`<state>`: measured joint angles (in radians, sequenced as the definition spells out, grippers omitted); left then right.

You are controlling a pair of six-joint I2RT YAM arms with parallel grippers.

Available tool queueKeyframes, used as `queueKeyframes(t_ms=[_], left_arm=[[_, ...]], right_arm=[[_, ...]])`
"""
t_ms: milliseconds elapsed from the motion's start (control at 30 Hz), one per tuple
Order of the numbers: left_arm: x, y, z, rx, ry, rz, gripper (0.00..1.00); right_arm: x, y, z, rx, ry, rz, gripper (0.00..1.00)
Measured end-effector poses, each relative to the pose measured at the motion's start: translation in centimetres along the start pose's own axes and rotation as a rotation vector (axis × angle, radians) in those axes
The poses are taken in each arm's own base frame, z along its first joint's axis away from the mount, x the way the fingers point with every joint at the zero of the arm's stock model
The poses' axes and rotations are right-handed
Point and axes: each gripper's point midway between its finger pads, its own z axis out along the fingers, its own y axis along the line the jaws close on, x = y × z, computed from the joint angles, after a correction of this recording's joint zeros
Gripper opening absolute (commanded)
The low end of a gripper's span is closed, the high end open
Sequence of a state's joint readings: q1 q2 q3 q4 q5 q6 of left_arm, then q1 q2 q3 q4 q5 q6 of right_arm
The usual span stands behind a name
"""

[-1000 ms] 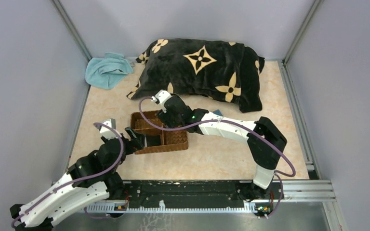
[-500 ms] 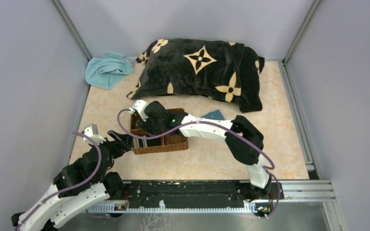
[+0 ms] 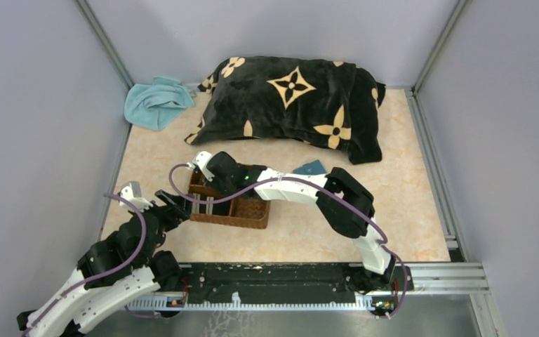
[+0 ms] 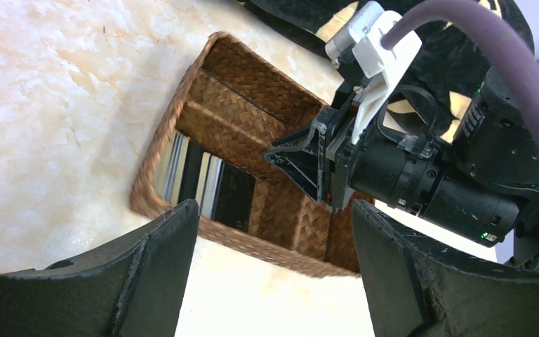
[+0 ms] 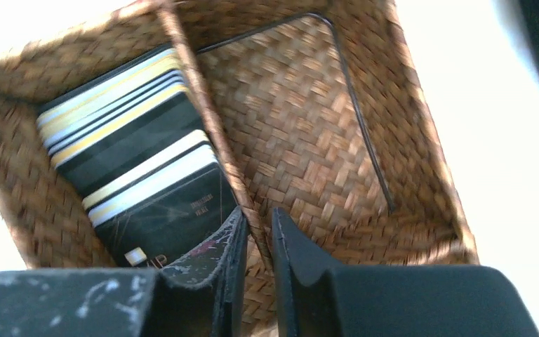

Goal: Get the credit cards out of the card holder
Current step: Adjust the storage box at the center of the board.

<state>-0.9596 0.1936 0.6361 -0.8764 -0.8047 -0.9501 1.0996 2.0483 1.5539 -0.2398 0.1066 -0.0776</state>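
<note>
We find that over the last second the right gripper has swung left across the woven tray, which has turned slightly. Its jaws pinch the tray's divider. The left gripper, jaws wide apart, has drawn back beside the tray. The credit cards lie stacked in one compartment, and the card holder lies apart behind the right forearm. We judge removal largely done.

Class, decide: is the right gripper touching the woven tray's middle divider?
Touching. The right wrist view shows the right gripper straddling the tray divider, both fingers pressed against its woven sides.
</note>
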Motion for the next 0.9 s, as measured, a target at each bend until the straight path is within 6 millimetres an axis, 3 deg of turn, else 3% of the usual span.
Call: queueKeyframes(t_ms=[100,567,700,767,900], left_arm=[[-0.1,0.0,0.0,0.002,-0.003,-0.004,0.86],[-0.2,0.0,-0.1,0.007,-0.008,-0.01,0.86],[-0.2,0.0,-0.1,0.006,-0.008,-0.01,0.99],[-0.1,0.1,-0.1,0.005,-0.007,-0.007,1.0],[0.2,0.0,0.0,0.014,0.002,0.009,1.0]], right_arm=[[-0.6,-0.2,0.6,0.009,-0.002,0.002,0.07],[-5.1,-3.8,5.5,0.068,-0.048,0.017,0.06],[-6.5,-4.8,6.7,0.075,-0.056,0.007,0.05],[-6.7,-5.2,6.9,0.082,-0.058,0.003,0.11],[-6.4,-5.8,6.7,0.115,-0.068,0.006,0.37]])
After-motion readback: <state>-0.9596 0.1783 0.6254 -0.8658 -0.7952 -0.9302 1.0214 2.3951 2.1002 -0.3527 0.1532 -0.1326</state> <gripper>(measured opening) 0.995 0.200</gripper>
